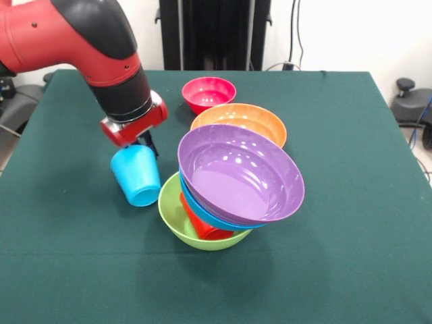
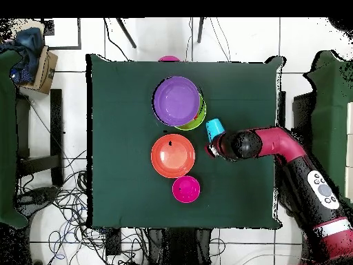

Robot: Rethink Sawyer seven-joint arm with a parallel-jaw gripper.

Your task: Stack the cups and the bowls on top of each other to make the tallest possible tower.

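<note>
A dark green cloth-covered table (image 1: 351,202) fills most of the scene, with white floor tiles and a tangle of cables seen around it from overhead. Plenty of bare cloth is left open on the near side and along both side edges in the front view, so nothing is crowded against an edge. Near the middle, a tilted stack is found: a lime green bowl (image 1: 177,223) at the bottom, a red cup (image 1: 202,226) lying inside it, then a blue bowl (image 1: 202,209) and a purple bowl (image 1: 239,172) leaning on top, tipped toward the camera. Just behind the stack an orange bowl (image 1: 239,120) sits on the cloth, and farther back a small pink-red bowl (image 1: 209,93) stands alone. Just beside the stack, the light blue cup (image 1: 137,175) is held tilted, base downward, under the gripper (image 1: 143,145) of the red and black arm (image 1: 81,40); the fingers are mostly hidden by the cup, but they are closed on its upper end. The cup's base is close to the green bowl's edge; contact can't be made out. No readable writing or labels are seen anywhere.
</note>
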